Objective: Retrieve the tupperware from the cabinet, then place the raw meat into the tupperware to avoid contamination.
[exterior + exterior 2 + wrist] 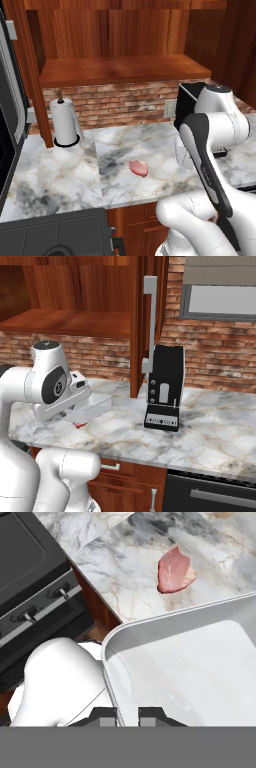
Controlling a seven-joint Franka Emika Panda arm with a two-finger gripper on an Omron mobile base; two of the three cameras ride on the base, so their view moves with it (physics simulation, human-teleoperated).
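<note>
**Claw clamps the tupperware's rim above the counter, meat lying just past it**

The cabinet is the biggest thing here: reddish-brown panelled wood, well above the claw, its open shelf bare and one door standing out edge-on with a long silver bar handle on it. Below the claw spreads the marble counter, grey and white with tan veins, backed by a brick wall. In the right base view a black coffee machine stands upright on the counter, well off to the right of the claw, past the open door. In the left base view a white paper-towel roll stands upright on its dark base, well apart to the left of the claw, near the wall. In the hand view a dark stove with knobs sits beside the counter's edge, on the far side from the claw.

The tupperware is whitish, translucent and boxy. It hangs in the air over the counter, a little tilted, held out in front of the claw. The claw is closed on the tupperware's near rim, its two dark tips pinching the thin wall between them.

The raw meat lies flat on the marble, a pink-red oval, beyond the tupperware's far wall as the claw looks, near it but apart from it.
</note>
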